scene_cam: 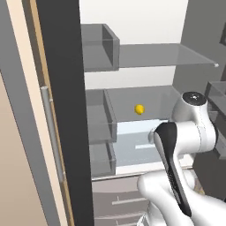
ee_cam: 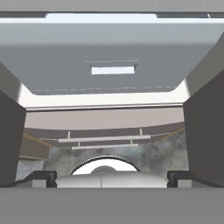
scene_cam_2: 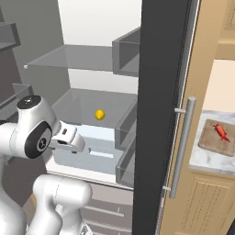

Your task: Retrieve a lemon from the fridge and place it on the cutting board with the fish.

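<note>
While the fridge (scene_cam: 66, 88) is standing open, the released gripper (ee_cam: 112, 177) is needing to reach only a short way toward the lemon (scene_cam: 139, 109).

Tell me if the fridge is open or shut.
Open: the fridge doors stand swung aside, showing glass shelves and the lemon inside.

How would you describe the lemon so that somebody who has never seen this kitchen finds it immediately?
Look into the open fridge, between its dark door edges. On the lower glass shelf, towards the front, lies the lemon, alone. It is small, round and bright yellow, the one coloured thing among grey shelves and door bins.
</note>
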